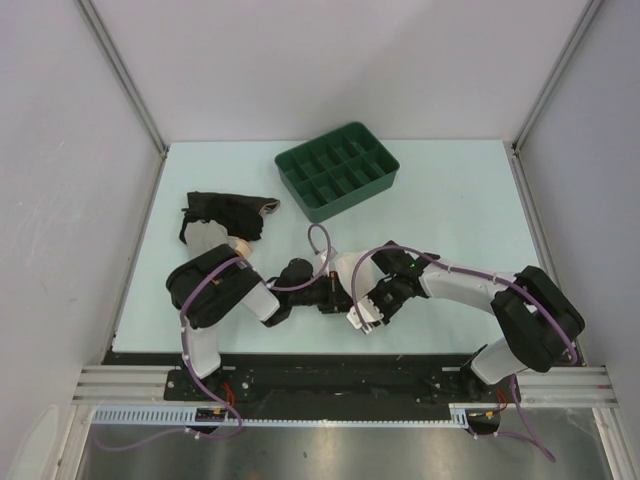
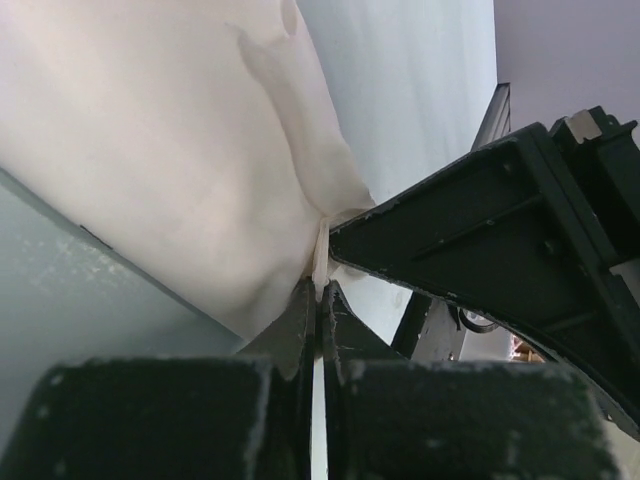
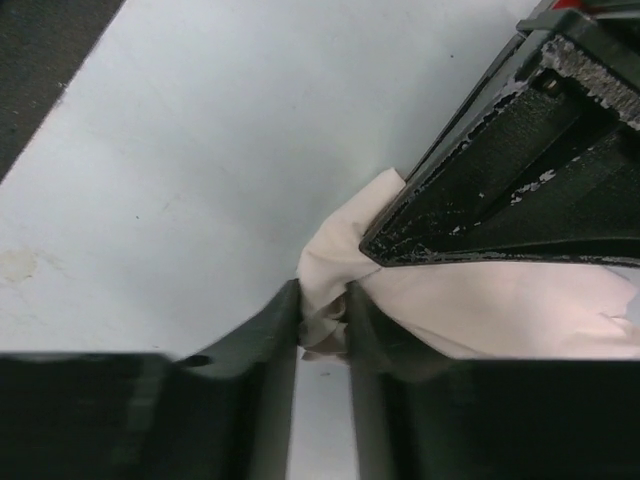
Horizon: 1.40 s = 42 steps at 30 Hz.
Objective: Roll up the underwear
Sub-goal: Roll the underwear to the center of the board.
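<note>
Left gripper: jaws closed tight, pinching a thin edge of the underwear.
Right gripper: jaws narrowly apart, bunched fold of the same cloth clamped between.
Underwear: cream, spreads out from both jaws, lying on the table.
Beyond jaws: green compartment tray; black garment off to their left.

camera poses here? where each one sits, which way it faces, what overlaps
Top external: above and behind the left arm and right arm, looking down at the table, green tray and black garment; both arms show.
Left wrist: on the left wrist, looking along the left gripper at the underwear pinched in it; own fingers show.
Right wrist: on the right wrist, looking down past the right gripper at underwear and table; own fingers show.
Shared: both wrist views see the underwear; each catches the other gripper's finger.
</note>
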### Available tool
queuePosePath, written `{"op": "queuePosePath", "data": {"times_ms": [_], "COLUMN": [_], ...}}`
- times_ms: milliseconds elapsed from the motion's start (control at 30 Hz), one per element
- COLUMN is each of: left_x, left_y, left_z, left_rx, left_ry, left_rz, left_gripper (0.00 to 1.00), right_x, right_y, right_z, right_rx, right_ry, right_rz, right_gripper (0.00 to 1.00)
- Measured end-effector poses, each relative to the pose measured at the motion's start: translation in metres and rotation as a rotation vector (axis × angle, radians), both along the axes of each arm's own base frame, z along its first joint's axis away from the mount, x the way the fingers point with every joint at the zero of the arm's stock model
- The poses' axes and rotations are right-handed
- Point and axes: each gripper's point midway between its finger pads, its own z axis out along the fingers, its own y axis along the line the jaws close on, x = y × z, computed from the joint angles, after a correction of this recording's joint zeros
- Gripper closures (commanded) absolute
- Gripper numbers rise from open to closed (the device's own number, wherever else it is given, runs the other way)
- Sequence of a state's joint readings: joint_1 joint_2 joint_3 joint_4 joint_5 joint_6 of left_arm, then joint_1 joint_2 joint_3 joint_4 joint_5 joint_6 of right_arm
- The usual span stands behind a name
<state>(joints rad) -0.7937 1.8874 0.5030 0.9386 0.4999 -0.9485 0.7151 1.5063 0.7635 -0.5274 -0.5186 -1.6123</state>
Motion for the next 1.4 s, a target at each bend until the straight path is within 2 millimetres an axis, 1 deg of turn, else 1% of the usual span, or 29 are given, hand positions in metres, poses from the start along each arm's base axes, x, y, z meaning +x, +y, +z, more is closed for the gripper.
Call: {"op": "queuePosePath", "data": {"times_ms": [33, 67, 133, 167, 233, 300, 333, 433, 467, 567, 667, 767, 867, 900, 967, 1033, 1133, 1267, 1400], "left_x": [0.000, 0.001, 0.001, 0.000, -0.001, 0.001, 0.001, 0.002, 0.001, -0.005, -0.012, -0.024, -0.050, -0.055, -0.065, -0.069, -0.063, -0.050, -0.042], "left_y": [0.001, 0.002, 0.006, 0.008, 0.017, 0.026, 0.030, 0.038, 0.042, 0.050, 0.053, 0.050, 0.036, 0.033, 0.024, 0.015, 0.003, -0.013, -0.019], "left_z": [0.000, 0.000, 0.001, 0.001, 0.005, 0.016, 0.022, 0.042, 0.050, 0.063, 0.077, 0.093, 0.101, 0.102, 0.103, 0.100, 0.091, 0.067, 0.039], "left_rx": [-0.002, -0.005, -0.009, -0.009, -0.013, -0.032, -0.046, -0.083, -0.098, -0.116, -0.120, -0.104, -0.078, -0.065, -0.031, 0.019, 0.111, 0.256, 0.384], "left_ry": [0.000, -0.001, -0.002, -0.004, -0.018, -0.047, -0.065, -0.140, -0.177, -0.270, -0.409, -0.600, -0.775, -0.825, -0.925, -1.000, -1.074, -1.128, -1.148], "left_rz": [0.004, 0.009, 0.024, 0.032, 0.052, 0.081, 0.090, 0.113, 0.116, 0.101, 0.055, -0.026, -0.154, -0.186, -0.257, -0.319, -0.380, -0.456, -0.525], "left_gripper": [0.95, 0.89, 0.83, 0.76, 0.70, 0.62, 0.56, 0.48, 0.47, 0.42, 0.38, 0.35, 0.32, 0.31, 0.31, 0.30, 0.30, 0.30, 0.33], "right_x": [0.001, 0.002, 0.003, 0.004, 0.003, 0.004, 0.004, 0.005, 0.005, 0.005, 0.005, 0.006, 0.007, 0.007, 0.009, 0.009, 0.007, 0.007, 0.009], "right_y": [0.000, 0.000, 0.002, 0.002, 0.002, 0.001, -0.001, -0.007, -0.011, -0.020, -0.026, -0.028, -0.027, -0.027, -0.026, -0.025, -0.028, -0.032, -0.033], "right_z": [-0.001, -0.001, -0.001, -0.002, -0.002, -0.001, -0.001, 0.000, 0.001, 0.002, 0.003, 0.006, 0.011, 0.011, 0.012, 0.010, 0.008, 0.007, 0.008], "right_rx": [-0.002, -0.003, 0.001, 0.003, 0.002, 0.005, 0.004, 0.000, -0.006, -0.023, -0.037, -0.044, -0.046, -0.049, -0.053, -0.061, -0.077, -0.091, -0.090], "right_ry": [-0.002, -0.002, -0.002, 0.000, 0.010, 0.035, 0.051, 0.127, 0.167, 0.263, 0.363, 0.467, 0.576, 0.603, 0.670, 0.729, 0.799, 0.867, 0.906], "right_rz": [-0.005, -0.010, -0.021, -0.027, -0.041, -0.061, -0.073, -0.125, -0.153, -0.216, -0.270, -0.315, -0.351, -0.359, -0.380, -0.397, -0.428, -0.469, -0.494], "right_gripper": [0.82, 0.85, 0.87, 0.89, 0.91, 0.92, 0.92, 0.93, 0.93, 0.94, 0.94, 0.95, 0.95, 0.96, 0.96, 0.96, 0.96, 0.96, 0.97]}}
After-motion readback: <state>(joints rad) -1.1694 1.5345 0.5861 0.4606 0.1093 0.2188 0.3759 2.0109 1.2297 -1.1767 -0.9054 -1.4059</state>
